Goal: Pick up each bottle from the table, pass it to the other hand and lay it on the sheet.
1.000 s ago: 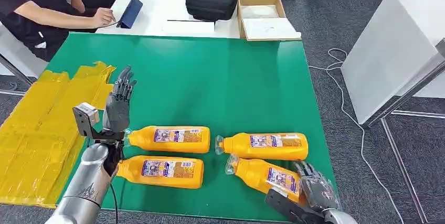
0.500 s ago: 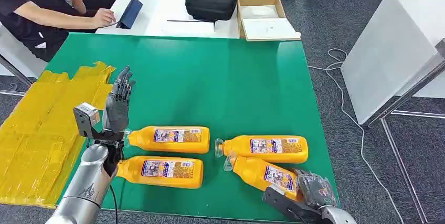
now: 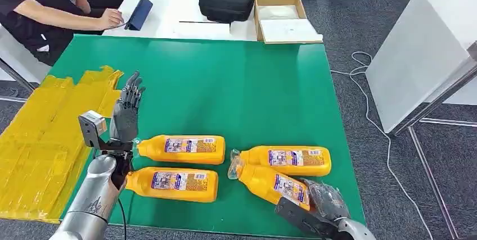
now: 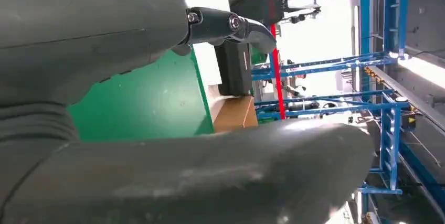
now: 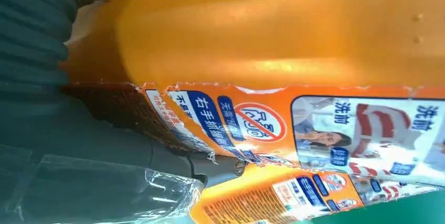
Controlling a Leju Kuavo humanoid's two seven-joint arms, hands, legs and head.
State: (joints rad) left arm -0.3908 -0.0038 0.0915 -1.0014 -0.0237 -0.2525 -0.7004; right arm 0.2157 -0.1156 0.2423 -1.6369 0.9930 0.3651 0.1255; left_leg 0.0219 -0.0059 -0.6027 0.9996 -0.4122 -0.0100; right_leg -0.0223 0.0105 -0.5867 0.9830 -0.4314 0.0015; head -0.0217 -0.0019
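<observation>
Right hand on the near-right bottle: watch for a slip

On the green table (image 3: 225, 82), your right hand (image 3: 323, 203) grips a tilted bottle (image 3: 270, 181) near the front-right corner; its cap touches the neighbouring bottle (image 3: 287, 160), which may roll. Left hand (image 3: 126, 111) stands wide, empty, by the yellow sheet (image 3: 45, 139).

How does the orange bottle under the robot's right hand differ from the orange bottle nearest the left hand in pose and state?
The right-hand orange plastic bottle lies slanted across the green table, its base gripped by the right hand; the near-left orange plastic bottle lies level and ungripped. The first's cap nearly meets a neighbouring bottle; the second lies apart from its neighbour. The left hand holds nothing. Both bottles have matching labels.
</observation>
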